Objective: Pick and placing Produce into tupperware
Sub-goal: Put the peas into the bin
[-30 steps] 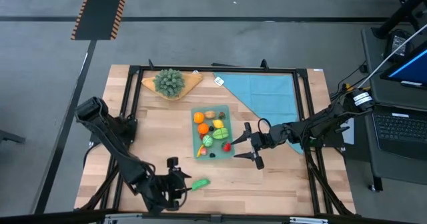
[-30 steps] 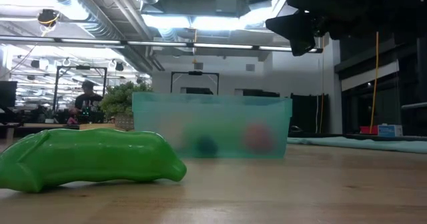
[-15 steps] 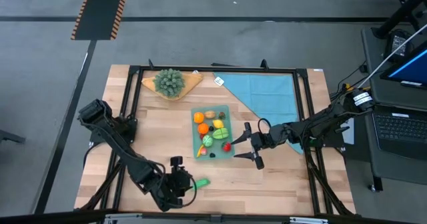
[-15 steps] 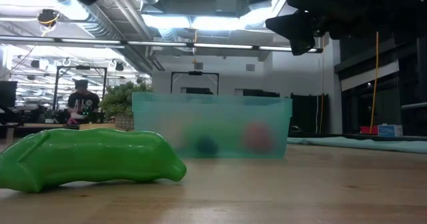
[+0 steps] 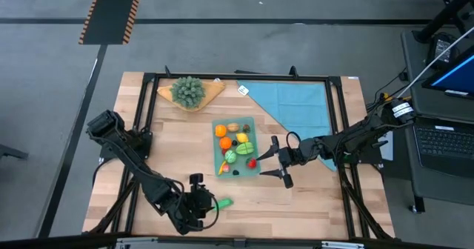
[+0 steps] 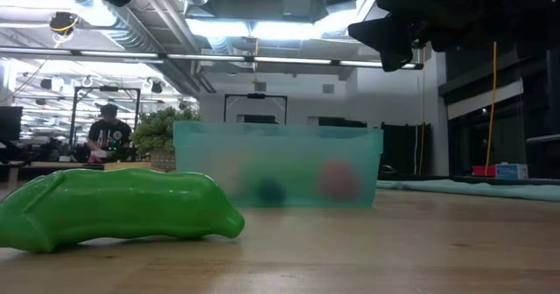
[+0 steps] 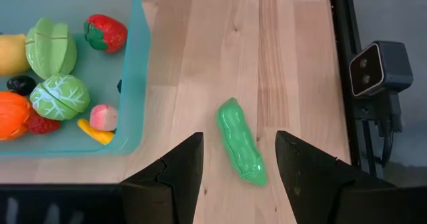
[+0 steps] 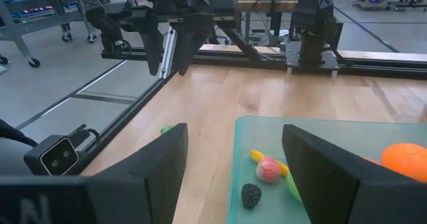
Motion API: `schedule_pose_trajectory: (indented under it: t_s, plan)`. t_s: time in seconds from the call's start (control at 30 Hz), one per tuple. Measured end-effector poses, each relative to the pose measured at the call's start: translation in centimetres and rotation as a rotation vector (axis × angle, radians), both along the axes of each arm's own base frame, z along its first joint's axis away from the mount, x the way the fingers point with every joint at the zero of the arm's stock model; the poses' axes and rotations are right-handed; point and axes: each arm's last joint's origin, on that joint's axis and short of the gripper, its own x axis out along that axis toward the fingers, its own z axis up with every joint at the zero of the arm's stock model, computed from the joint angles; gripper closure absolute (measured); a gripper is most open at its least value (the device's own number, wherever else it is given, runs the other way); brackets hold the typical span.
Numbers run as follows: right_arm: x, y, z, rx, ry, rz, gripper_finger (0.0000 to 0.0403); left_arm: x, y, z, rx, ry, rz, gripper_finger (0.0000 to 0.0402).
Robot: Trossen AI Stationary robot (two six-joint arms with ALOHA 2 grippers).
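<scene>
A green pea pod [image 5: 222, 203] lies flat on the wooden table near its front edge, and shows large in the low view [image 6: 118, 208]. My left gripper [image 7: 238, 136] hangs open above the pod [image 7: 241, 142], one finger on either side of it in the wrist view, touching nothing. The teal tupperware [image 5: 215, 154] stands mid-table and holds several pieces of produce [image 5: 235, 147]: orange, yellow, green, red and dark. My right gripper [image 5: 274, 164] stands open just right of the tupperware [image 8: 300, 123], above table level.
A leafy green bunch [image 5: 189, 91] sits on a tan board at the far left, and a light-blue cloth [image 5: 296, 104] lies at the far right. A small camera [image 7: 373, 67] is mounted at the table's near rail. Bare wood lies between the pod and the tupperware.
My left arm has swung a little toward the table's right, bringing its gripper closer over the pea pod, and has then kept still. The pod lies where it was.
</scene>
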Motion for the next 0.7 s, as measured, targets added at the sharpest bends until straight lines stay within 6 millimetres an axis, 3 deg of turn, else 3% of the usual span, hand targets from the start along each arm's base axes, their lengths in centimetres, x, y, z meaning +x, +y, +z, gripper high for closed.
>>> schedule_pose_trajectory:
  t_s: [0.2, 0.4, 0.7]
  plan:
    - [0.0, 0.0, 0.0, 0.0, 0.0, 0.0, 0.0157, 0.7, 0.5, -0.3, -0.018, 0.0, 0.049, 0.0223]
    - [0.0, 0.0, 0.0, 0.0, 0.0, 0.0, 0.0157, 2.0, 0.5, -2.9, -0.001, 0.06, 0.076, 0.0223]
    - [0.0, 0.0, 0.0, 0.0, 0.0, 0.0, 0.0157, 3.7, 0.1, -5.7, -0.109, 0.138, 0.037, 0.0223]
